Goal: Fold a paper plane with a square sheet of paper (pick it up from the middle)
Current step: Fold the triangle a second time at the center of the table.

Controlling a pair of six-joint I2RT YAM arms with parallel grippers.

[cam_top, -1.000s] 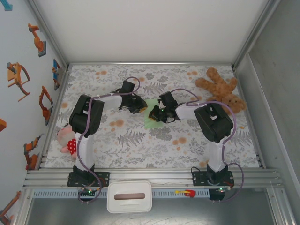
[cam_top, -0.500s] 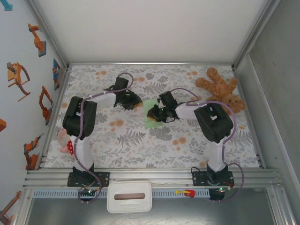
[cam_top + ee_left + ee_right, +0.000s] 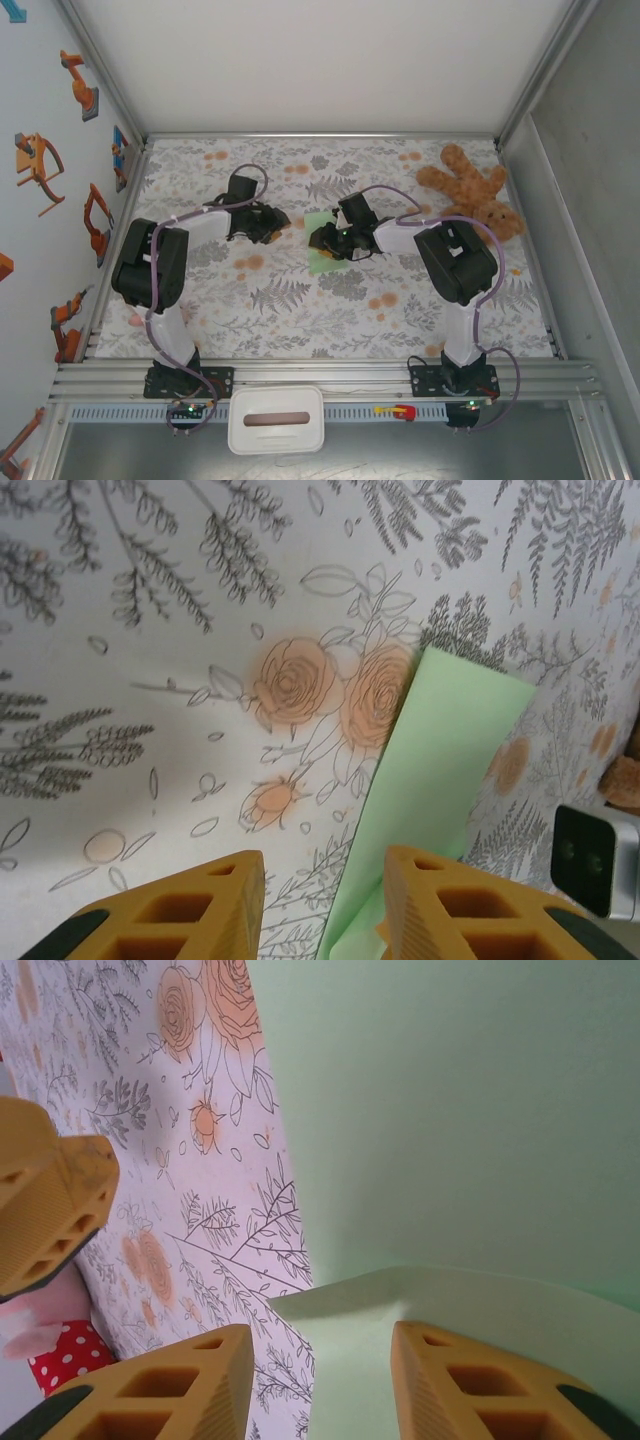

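The pale green sheet of paper (image 3: 321, 258) lies folded on the flowered tablecloth at the middle. It runs as a long strip (image 3: 445, 750) in the left wrist view. My left gripper (image 3: 272, 226) hovers just left of the paper, open (image 3: 325, 905), its right finger over the paper's edge. My right gripper (image 3: 322, 240) is over the paper, open (image 3: 320, 1385), with a raised flap (image 3: 450, 1295) lying loose between its fingers. The left gripper's orange finger (image 3: 50, 1200) shows at the left of the right wrist view.
A brown teddy bear (image 3: 476, 190) lies at the back right. A pink plush toy in red polka dots (image 3: 45, 1355) sits at the left edge, behind the left arm. A white container (image 3: 275, 420) stands in front of the table's rail.
Both grippers have opened. The left arm has swung left, away from the paper. The right gripper has let go and more of the green paper shows.
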